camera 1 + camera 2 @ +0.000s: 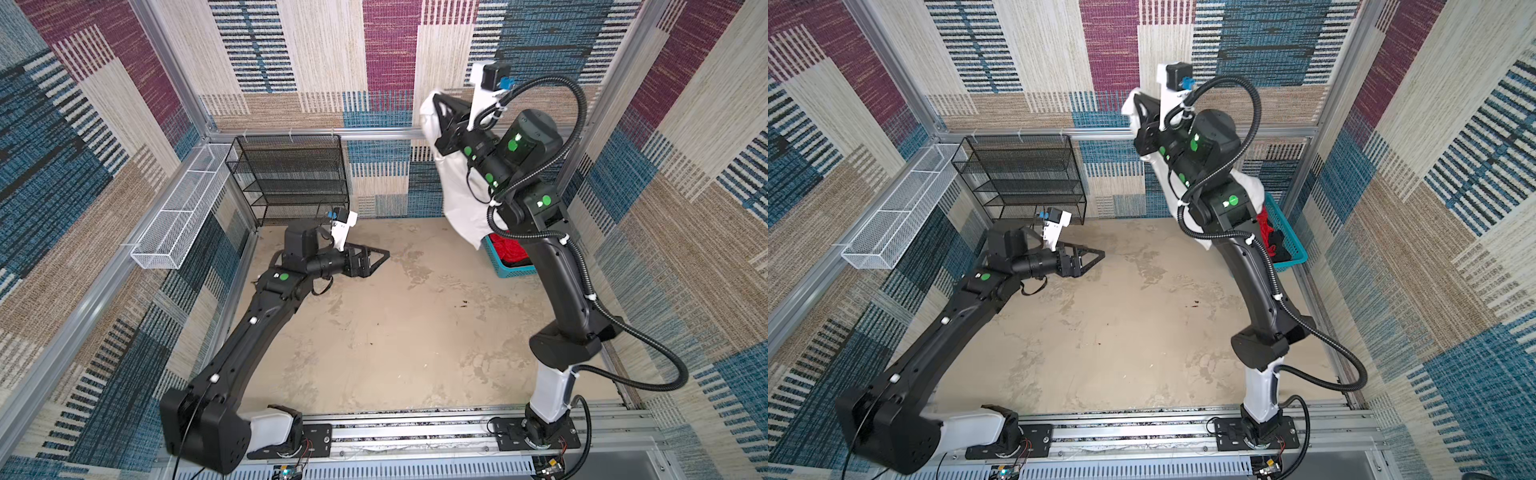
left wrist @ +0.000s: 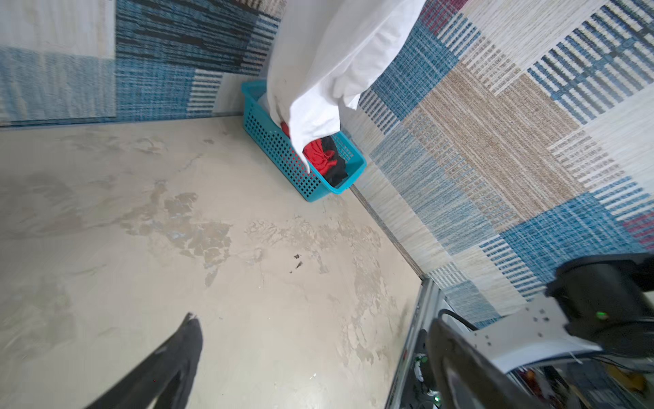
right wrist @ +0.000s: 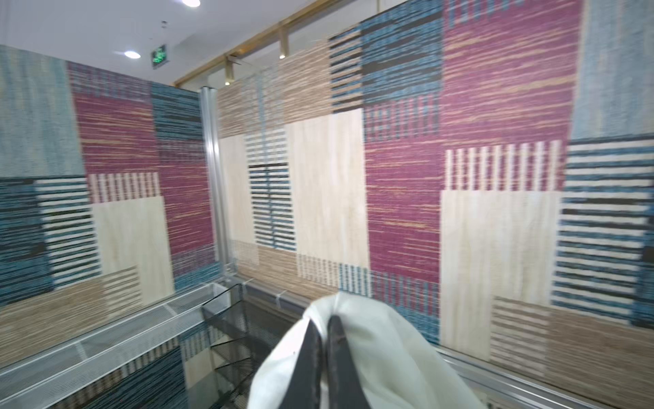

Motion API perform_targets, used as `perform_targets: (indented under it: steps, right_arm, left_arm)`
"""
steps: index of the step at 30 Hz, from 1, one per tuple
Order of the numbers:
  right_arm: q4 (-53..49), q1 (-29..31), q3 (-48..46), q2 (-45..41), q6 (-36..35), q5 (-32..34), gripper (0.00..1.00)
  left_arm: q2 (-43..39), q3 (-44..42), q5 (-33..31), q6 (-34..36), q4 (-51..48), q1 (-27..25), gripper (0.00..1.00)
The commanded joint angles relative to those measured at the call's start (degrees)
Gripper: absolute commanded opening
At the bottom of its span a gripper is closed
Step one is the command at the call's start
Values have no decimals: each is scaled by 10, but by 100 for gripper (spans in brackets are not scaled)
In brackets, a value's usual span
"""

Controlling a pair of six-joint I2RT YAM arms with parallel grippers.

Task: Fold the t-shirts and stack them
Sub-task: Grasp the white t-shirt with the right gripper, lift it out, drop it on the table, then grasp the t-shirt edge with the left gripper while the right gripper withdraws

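Fingers of the right gripper pinch a bunch of the white t-shirt, held high, its tail hanging over the turquoise basket. The left gripper hovers spread wide, empty. I'd swing it over the table, then let left catch a corner.

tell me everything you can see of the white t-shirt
The white cotton-looking t-shirt hangs crumpled in mid-air, pinched at its top by the shut right end effector, raised high near the back wall. It drapes down along that arm in folds; no print shows. Its lowest tip dangles over the turquoise plastic lattice basket; whether they touch is unclear.
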Motion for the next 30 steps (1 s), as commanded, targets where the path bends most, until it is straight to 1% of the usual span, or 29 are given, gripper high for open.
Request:
perform_targets:
  steps: [1, 3, 6, 9, 11, 13, 14, 15, 16, 18, 19, 20, 22, 23, 25, 28, 30]
  right_arm:
    - [58, 25, -44, 16, 56, -43, 0]
    - [13, 31, -21, 66, 83, -76, 0]
    - [-22, 41, -24, 137, 119, -128, 0]
    - [-13, 57, -59, 197, 149, -151, 0]
    - [16, 65, -84, 231, 166, -172, 0]
    - [27, 72, -80, 267, 183, -190, 0]
    - [27, 73, -69, 284, 189, -203, 5]
    - [18, 74, -53, 301, 191, -216, 29]
    - [-3, 76, -29, 317, 186, -218, 48]
    - [-42, 80, -2, 324, 164, -193, 75]
    - [-55, 80, -7, 314, 149, -172, 81]
    - [-60, 80, -25, 298, 137, -148, 83]
    - [-53, 78, -91, 248, 119, -86, 85]
    - [-40, 73, -143, 212, 118, -56, 87]
    - [-11, 53, -260, 137, 142, -14, 88]
    - [42, 5, -449, 24, 185, -6, 89]
    - [69, -31, -578, -50, 208, -4, 90]
  left_arm:
    - [-80, -77, -143, -10, -43, 2, 99]
    - [-138, -126, -192, -33, -87, 2, 99]
    - [-209, -181, -233, -82, -162, 2, 99]
    - [-263, -229, -248, -136, -214, 2, 99]
    - [-285, -253, -259, -158, -234, 2, 100]
    - [-291, -266, -274, -171, -246, 2, 98]
    - [-288, -267, -279, -175, -251, 2, 98]
    - [-281, -266, -283, -177, -255, 2, 97]
    - [-272, -265, -287, -178, -254, 2, 97]
    - [-248, -266, -283, -172, -237, 2, 95]
    - [-230, -265, -277, -169, -223, 2, 94]
    - [-210, -261, -268, -165, -209, 2, 92]
    - [-157, -245, -244, -156, -186, -1, 87]
    - [-123, -229, -234, -150, -176, -4, 85]
    - [-60, -202, -227, -145, -151, -20, 80]
    - [24, -150, -234, -134, -120, -48, 77]
    - [94, -86, -248, -114, -128, -74, 76]
